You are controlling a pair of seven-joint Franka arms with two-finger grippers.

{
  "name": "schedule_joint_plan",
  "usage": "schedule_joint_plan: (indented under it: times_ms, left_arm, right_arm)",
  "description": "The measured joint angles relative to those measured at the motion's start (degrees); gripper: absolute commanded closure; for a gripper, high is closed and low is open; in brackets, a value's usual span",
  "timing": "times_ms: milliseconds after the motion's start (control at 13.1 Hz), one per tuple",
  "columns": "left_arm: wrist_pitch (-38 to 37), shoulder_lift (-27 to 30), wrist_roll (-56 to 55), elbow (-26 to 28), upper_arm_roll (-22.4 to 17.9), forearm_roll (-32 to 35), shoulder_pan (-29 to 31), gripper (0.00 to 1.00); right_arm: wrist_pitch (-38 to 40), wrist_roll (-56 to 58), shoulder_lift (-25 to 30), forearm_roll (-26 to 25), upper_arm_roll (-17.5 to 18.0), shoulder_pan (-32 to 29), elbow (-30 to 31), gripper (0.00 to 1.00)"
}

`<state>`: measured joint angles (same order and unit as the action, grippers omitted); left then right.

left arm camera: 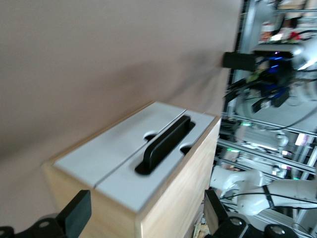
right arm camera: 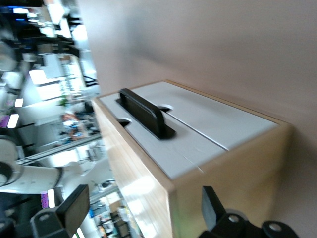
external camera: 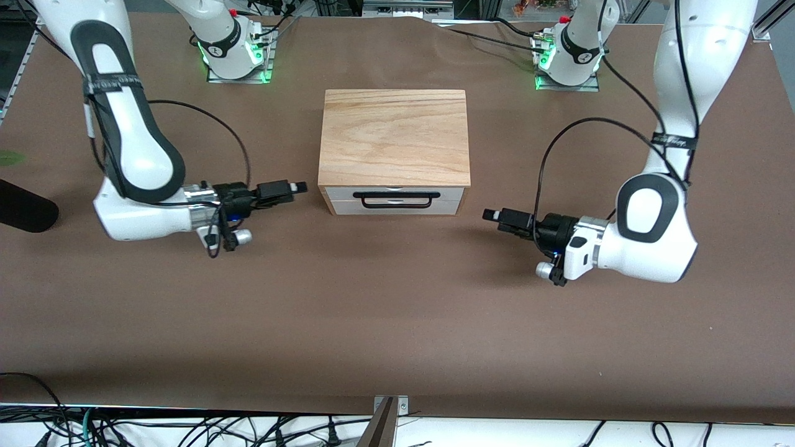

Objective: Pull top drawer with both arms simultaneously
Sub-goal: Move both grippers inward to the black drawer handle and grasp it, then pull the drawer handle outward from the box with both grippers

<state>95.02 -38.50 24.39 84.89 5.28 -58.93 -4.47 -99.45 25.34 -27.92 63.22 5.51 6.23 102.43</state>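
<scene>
Cabinet box [external camera: 394, 136]: light grained wood, smooth satin finish. Top drawer [external camera: 393, 194] front: smooth matt white panel with a black handle [external camera: 393, 200] of matt plastic look. Worktop [external camera: 397, 310]: brown matt covering, slightly rippled. Arm shells [external camera: 652, 223]: glossy white plastic with black bands

Light grained wood cabinet [external camera: 394, 136], white top drawer [external camera: 395, 194] front (black bar handle [external camera: 392, 200]), plain brown table [external camera: 397, 310], white arms
</scene>
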Motion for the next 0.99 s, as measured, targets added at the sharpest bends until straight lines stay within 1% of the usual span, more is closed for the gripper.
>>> schedule_joint_plan:
  times_ms: [153, 229, 306, 382, 535, 612, 688, 765, 918, 994]
  left_arm:
    - [2.5, -2.0, 6.0, 1.6, 0.0, -5.8, -1.2, 0.0]
    - [3.6, -2.5, 8.9, 2.7, 0.1, -8.6, -2.0, 0.0]
    - [4.7, -2.8, 11.3, 3.8, 0.1, -10.8, -2.8, 0.0]
    - [5.6, -2.9, 13.2, 4.8, 0.1, -12.5, -3.5, 0.0]
    - [6.2, -3.1, 16.0, 6.4, 0.1, -14.2, -4.8, 0.0]
    - [6.2, -3.2, 17.2, 7.1, 0.2, -14.5, -5.2, 0.0]
    - [6.2, -3.2, 18.7, 7.9, 0.5, -15.3, -5.4, 0.0]
    - [6.3, -3.2, 20.5, 8.9, 0.9, -16.3, -5.6, 0.0]
    - [7.9, -3.3, 24.4, 11.2, 2.0, -18.5, -5.9, 0.0]
    - [9.2, -3.4, 26.1, 12.5, 2.9, -19.6, -6.0, 0.03]
  right_arm:
    - [-2.1, 7.1, -2.7, 6.8, 0.0, 2.3, 1.2, 0.0]
    - [-3.0, 10.7, -4.1, 9.0, 0.0, 3.2, 1.2, 0.03]
    - [-3.9, 15.0, -5.5, 11.7, 0.0, 4.2, 1.3, 0.09]
    - [-4.6, 19.4, -6.9, 14.8, 0.0, 5.1, 1.3, 0.12]
    - [-5.7, 27.1, -9.1, 19.3, 0.0, 6.5, 1.4, 0.19]
    - [-5.8, 30.1, -9.9, 20.7, 0.0, 6.7, 1.4, 0.27]
    - [-5.8, 32.6, -10.8, 22.0, 0.0, 6.9, 1.4, 0.44]
    - [-5.8, 34.5, -11.6, 22.9, 0.0, 7.1, 1.4, 0.51]
    - [-5.8, 36.2, -12.7, 23.5, 0.0, 7.5, 1.4, 0.57]
    - [-5.5, 36.3, -12.7, 24.0, 0.0, 7.6, 1.4, 0.57]
